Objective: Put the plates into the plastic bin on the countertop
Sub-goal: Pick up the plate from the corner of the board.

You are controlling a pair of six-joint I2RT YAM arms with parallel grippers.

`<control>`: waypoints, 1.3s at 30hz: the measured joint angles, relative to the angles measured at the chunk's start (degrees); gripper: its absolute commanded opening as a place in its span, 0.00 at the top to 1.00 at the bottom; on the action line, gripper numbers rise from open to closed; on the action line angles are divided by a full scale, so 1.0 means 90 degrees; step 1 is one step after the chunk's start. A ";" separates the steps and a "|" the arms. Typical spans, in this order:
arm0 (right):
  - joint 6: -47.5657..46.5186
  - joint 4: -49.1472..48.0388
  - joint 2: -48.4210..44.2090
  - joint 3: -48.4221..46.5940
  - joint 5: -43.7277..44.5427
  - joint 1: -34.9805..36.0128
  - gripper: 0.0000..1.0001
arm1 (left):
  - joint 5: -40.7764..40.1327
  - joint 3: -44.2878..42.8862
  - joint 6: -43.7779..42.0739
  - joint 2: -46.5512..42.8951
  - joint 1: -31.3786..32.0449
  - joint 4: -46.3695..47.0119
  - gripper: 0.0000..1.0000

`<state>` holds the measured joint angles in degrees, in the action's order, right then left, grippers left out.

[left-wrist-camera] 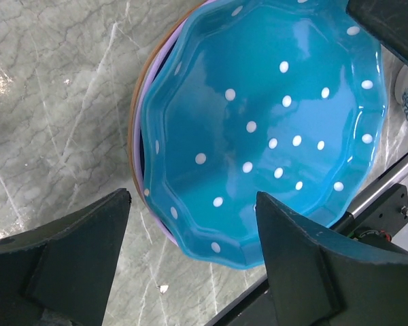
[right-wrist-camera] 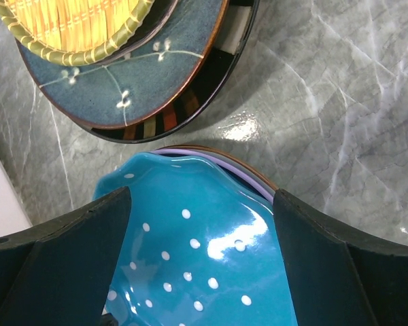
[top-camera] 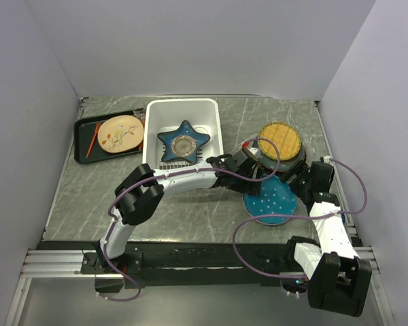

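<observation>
1. At the far side of the countertop (top-camera: 190, 210), a bit to the left, sits the plastic bin (top-camera: 149, 129). One plate is in it: the blue star plate (top-camera: 183, 141), lying flat on the bottom.
2. On the near right, the teal dotted plate (top-camera: 270, 204) lies on top of a small pile. It is out on the countertop, well apart from the bin. A lavender plate (left-wrist-camera: 164, 234) peeks out from under it.
3. The left gripper (left-wrist-camera: 192, 198) hangs over the teal dotted plate. Its claw is wide open and has hold of nothing.
4. The right gripper (right-wrist-camera: 202, 195) hangs over the same plate. Its claw is wide open too, with nothing in it.
5. At the far right is another pile. The yellow woven plate (top-camera: 280, 140) is on top, the dark teal plate (right-wrist-camera: 143, 75) is under it, and a dark striped plate (right-wrist-camera: 164, 123) is at the bottom.
6. On the far left, a tan plate (top-camera: 120, 132) lies on a black tray (top-camera: 81, 146), just beside the bin.
7. So I think the job has only just begun. One plate is in, and all the others are left to move. The teal dotted plate looks like the next one to go.
</observation>
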<state>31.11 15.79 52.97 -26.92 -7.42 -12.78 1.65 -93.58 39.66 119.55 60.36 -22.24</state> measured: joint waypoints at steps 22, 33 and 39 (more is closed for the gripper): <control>-0.0039 -0.0265 0.0000 0.0100 -0.0551 -0.0002 0.15 | -0.0012 -0.0321 -0.0024 0.0236 -0.0015 -0.0277 0.44; -0.0036 -0.0294 -0.0010 0.0240 -0.0746 -0.0002 0.15 | 0.0211 0.0134 0.0049 0.0070 -0.0092 0.0350 0.44; -0.0039 -0.0330 -0.0010 0.0306 -0.0835 -0.0002 0.16 | 0.0619 0.0381 0.0194 0.0005 -0.0248 0.0704 0.45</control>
<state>30.76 12.82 52.88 -24.16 -14.94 -12.80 7.22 -90.15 41.41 119.59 58.13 -15.90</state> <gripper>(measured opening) 0.847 0.559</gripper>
